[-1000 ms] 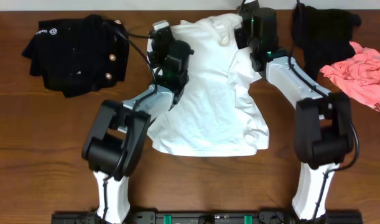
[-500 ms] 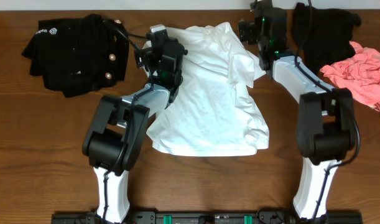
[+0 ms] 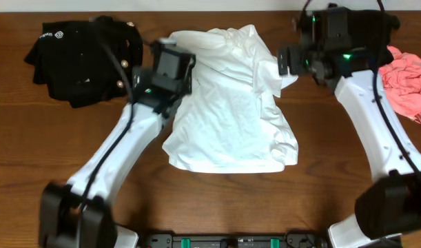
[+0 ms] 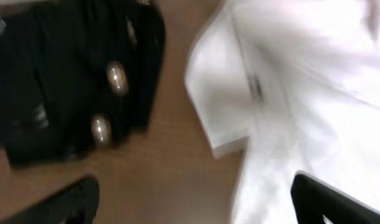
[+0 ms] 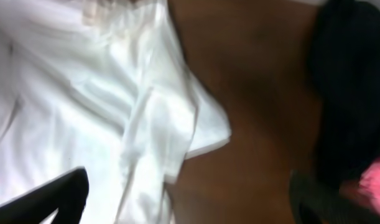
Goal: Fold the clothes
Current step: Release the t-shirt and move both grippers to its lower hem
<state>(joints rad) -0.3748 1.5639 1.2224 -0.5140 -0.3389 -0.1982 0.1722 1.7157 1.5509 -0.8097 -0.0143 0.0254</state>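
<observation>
From overhead, the white T-shirt (image 3: 231, 110) is lying rumpled in the middle of the table (image 3: 52, 151), one fairly straight edge facing the robot. The black buttoned garment (image 3: 79, 58) is sitting bunched at the far left, apart from the shirt; the plain black garment (image 3: 384, 27) is lying at the far right, partly under the right arm, with the pink garment (image 3: 406, 83) just beside it. The left gripper (image 3: 167, 62), blurred, is hovering at the shirt's left shoulder edge; the right gripper (image 3: 287, 60) is hanging by the shirt's right sleeve. In the left wrist view, the fingers (image 4: 65, 205) are showing only as dark tips in the lower corners, standing wide apart and holding nothing. Beneath them the buttoned garment is lying to the left, bare wood is running down the middle, and a white sleeve is spreading to the right; the picture is smeared, so the tips are perhaps clear of the cloth, though that is hard to tell. In the right wrist view, that arm's fingers (image 5: 46, 199) are likewise sitting far apart and empty. The white shirt is filling the left side, its sleeve folding over the wood; the plain black garment is lying at the right edge, with a bit of pink peeking in at the lower right.
</observation>
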